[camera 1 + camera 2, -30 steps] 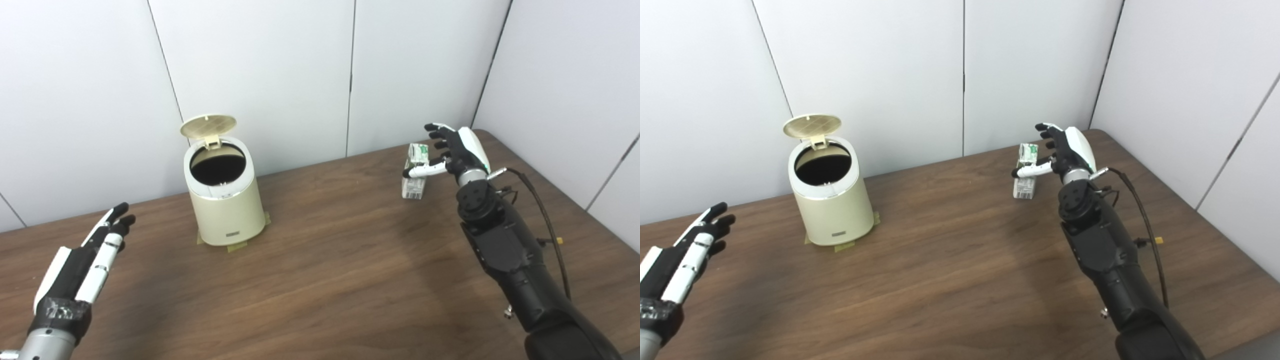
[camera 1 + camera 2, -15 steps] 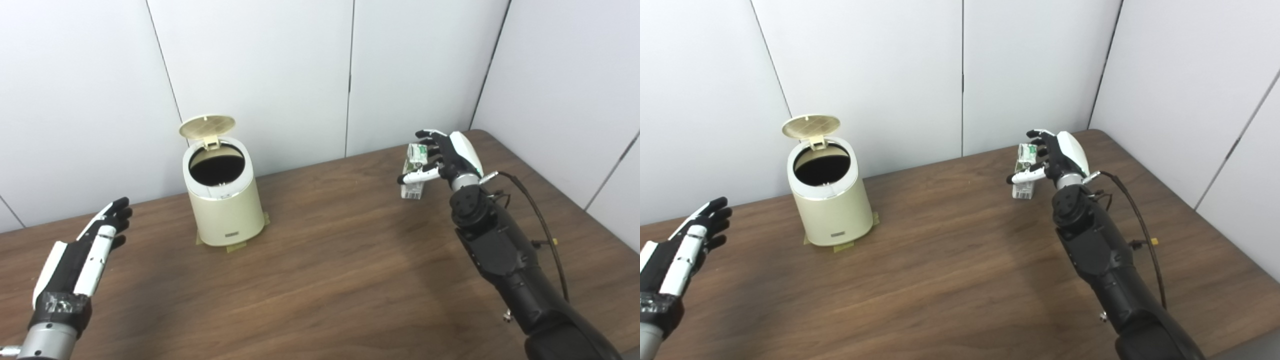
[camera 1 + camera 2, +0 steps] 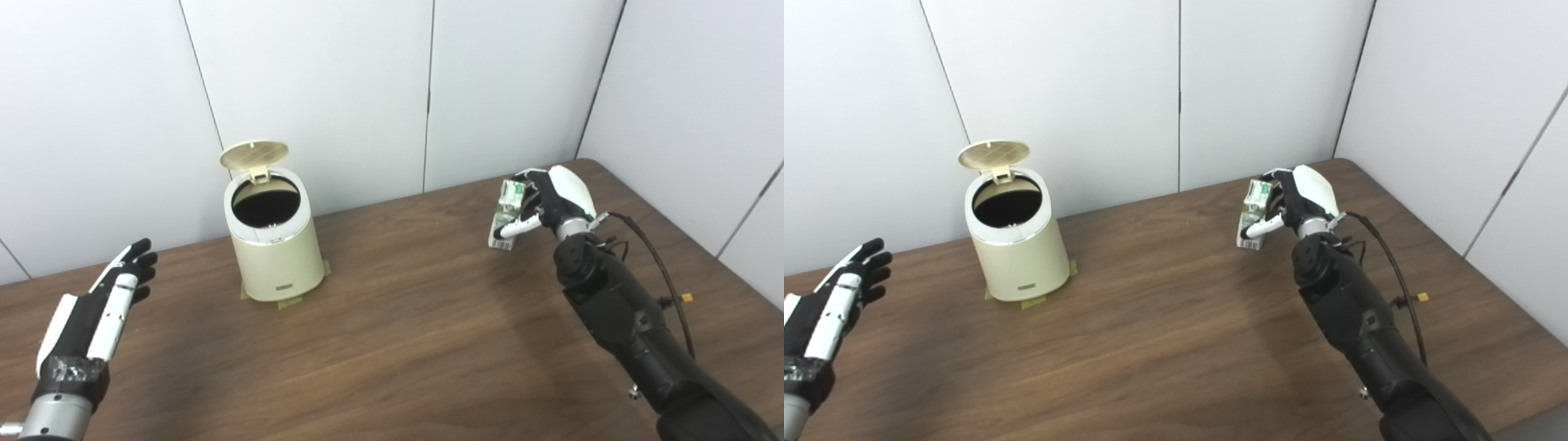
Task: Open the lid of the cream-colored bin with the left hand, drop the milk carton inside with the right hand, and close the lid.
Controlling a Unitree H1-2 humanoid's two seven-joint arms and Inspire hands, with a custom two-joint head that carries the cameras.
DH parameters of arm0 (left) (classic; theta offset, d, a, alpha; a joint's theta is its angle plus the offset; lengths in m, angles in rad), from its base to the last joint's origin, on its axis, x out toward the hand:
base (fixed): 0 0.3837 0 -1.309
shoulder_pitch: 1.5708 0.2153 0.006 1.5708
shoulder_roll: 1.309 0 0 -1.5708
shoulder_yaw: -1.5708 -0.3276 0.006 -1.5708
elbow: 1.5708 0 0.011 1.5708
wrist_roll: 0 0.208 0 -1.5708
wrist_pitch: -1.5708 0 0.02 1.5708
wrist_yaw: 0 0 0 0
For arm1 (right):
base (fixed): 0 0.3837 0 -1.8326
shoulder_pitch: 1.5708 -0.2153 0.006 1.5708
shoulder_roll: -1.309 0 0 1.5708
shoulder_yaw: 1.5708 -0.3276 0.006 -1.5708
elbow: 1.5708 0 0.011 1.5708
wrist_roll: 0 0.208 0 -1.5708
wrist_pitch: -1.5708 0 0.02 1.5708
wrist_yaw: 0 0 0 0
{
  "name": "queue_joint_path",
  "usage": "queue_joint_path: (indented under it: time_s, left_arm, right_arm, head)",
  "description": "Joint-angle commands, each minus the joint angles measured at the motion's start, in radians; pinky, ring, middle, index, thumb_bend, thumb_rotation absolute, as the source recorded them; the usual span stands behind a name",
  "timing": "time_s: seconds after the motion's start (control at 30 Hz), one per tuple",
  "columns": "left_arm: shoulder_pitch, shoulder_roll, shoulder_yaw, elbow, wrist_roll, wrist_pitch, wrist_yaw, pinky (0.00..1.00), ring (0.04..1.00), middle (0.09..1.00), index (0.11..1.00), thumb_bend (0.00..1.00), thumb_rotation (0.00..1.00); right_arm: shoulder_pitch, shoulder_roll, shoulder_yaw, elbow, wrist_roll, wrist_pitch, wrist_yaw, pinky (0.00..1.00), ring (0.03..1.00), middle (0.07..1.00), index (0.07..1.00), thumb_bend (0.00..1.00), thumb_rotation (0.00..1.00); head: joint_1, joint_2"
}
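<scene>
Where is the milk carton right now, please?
The carton is tilted in the right hand at the table's far right, well right of the open bin.

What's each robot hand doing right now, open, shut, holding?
Left robot hand: open, empty, fingers apart, off to the side.
Right robot hand: shut on the milk carton, which is tilted.

The milk carton (image 3: 1252, 214) is clasped, tilted, by the right hand (image 3: 1297, 202) at the far right of the table (image 3: 1164, 343). The cream-colored bin (image 3: 1015, 245) is seen with its lid (image 3: 993, 153) raised. The left hand (image 3: 827, 306) is held open at the left edge.
</scene>
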Motion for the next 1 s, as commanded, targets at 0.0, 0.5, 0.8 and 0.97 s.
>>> queue_joint_path:
  time_s: [0.0,0.5,0.8,0.97]
  left_arm:
    - [-0.047,0.001,0.001,-0.013,0.009,-0.008,0.011,0.91,0.923,0.915,0.939,0.23,0.93]
    - [-0.030,-0.009,-0.021,-0.021,0.048,-0.007,0.005,0.96,0.936,0.916,0.942,0.26,0.96]
    - [-0.008,-0.042,-0.052,-0.009,0.088,-0.011,0.012,0.92,0.923,0.905,0.929,0.28,0.90]
    - [0.008,-0.047,-0.081,-0.003,0.112,-0.025,0.027,0.89,0.916,0.909,0.925,0.31,0.90]
  right_arm:
    - [-0.034,-0.019,-0.018,-0.027,-0.015,-0.052,-0.048,0.47,0.421,0.483,0.527,0.52,0.00]
    - [-0.006,0.052,-0.061,-0.063,-0.070,-0.210,-0.306,0.39,0.397,0.518,0.510,0.52,0.00]
    - [0.000,0.080,-0.017,-0.263,-0.127,-0.308,-0.302,0.30,0.404,0.511,0.505,0.50,0.00]
    - [-0.023,0.113,0.024,-0.342,-0.177,-0.332,-0.273,0.31,0.399,0.506,0.508,0.50,0.00]
  head:
    - [-0.001,0.000]
    - [0.063,-0.007]
    - [0.182,-0.021]
    - [0.232,-0.028]
